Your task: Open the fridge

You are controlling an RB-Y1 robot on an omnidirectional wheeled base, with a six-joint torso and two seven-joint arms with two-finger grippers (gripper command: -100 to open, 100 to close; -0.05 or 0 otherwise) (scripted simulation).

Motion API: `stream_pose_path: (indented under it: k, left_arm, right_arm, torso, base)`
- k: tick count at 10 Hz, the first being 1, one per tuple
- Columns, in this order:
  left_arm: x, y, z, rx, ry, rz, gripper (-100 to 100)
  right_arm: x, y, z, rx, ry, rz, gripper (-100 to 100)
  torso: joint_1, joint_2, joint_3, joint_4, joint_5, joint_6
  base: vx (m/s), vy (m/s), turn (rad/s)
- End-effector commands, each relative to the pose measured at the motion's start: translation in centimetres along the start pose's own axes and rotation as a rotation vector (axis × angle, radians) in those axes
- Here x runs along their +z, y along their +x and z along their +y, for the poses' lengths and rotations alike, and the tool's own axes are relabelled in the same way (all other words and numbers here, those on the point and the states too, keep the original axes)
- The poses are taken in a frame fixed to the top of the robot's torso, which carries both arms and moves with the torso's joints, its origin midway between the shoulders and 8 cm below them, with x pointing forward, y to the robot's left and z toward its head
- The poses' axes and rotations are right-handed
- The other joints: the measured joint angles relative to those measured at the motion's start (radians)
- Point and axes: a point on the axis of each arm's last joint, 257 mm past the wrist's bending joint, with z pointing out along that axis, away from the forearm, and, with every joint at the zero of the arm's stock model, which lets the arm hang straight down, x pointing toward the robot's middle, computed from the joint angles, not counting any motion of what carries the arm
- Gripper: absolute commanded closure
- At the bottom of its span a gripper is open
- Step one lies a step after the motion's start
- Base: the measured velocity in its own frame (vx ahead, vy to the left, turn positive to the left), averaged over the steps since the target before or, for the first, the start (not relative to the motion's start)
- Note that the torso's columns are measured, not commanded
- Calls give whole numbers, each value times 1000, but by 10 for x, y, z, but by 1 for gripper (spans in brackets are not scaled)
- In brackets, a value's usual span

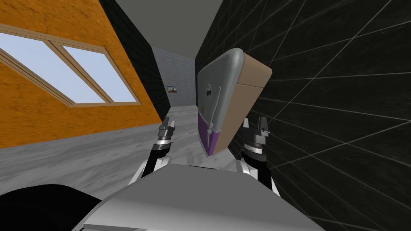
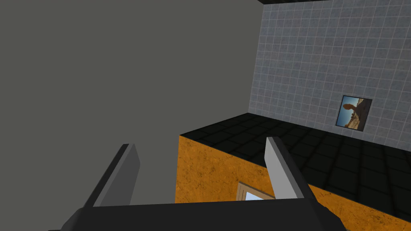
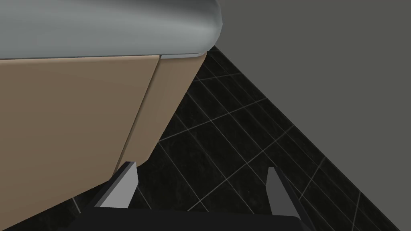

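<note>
The fridge (image 1: 224,100) stands against the black tiled wall ahead of me, with a grey rounded front door, a purple lower part and tan sides. A thin grey handle (image 1: 215,110) runs down its front. My left gripper (image 1: 167,122) is open, raised to the left of the fridge front and apart from it. My right gripper (image 1: 257,122) is open too, beside the fridge's tan side. In the right wrist view the tan side (image 3: 72,120) and the grey door edge (image 3: 104,28) lie just off my right gripper (image 3: 202,184). Nothing sits between the fingers of my left gripper (image 2: 204,172).
An orange wall (image 1: 48,120) with a window (image 1: 68,72) runs along my left. The black tiled wall (image 1: 341,100) is close on my right. A grey tiled far wall (image 1: 174,80) carries a small picture (image 1: 172,89). Grey floor (image 1: 100,148) stretches between the walls.
</note>
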Motion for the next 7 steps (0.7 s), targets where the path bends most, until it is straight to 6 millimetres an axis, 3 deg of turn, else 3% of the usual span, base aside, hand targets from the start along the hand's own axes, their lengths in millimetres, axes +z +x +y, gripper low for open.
stream_pose_path:
  k: [1,7]
  left_arm:
    - [0,0,0,0,0,0,0]
    - [0,0,0,0,0,0,0]
  right_arm:
    - [0,0,0,0,0,0,0]
    - [0,0,0,0,0,0,0]
  torso:
    - [0,40,-82,41,0,0]
    - [0,470,-939,470,0,0]
  base:
    - [0,0,0]
    - [0,0,0]
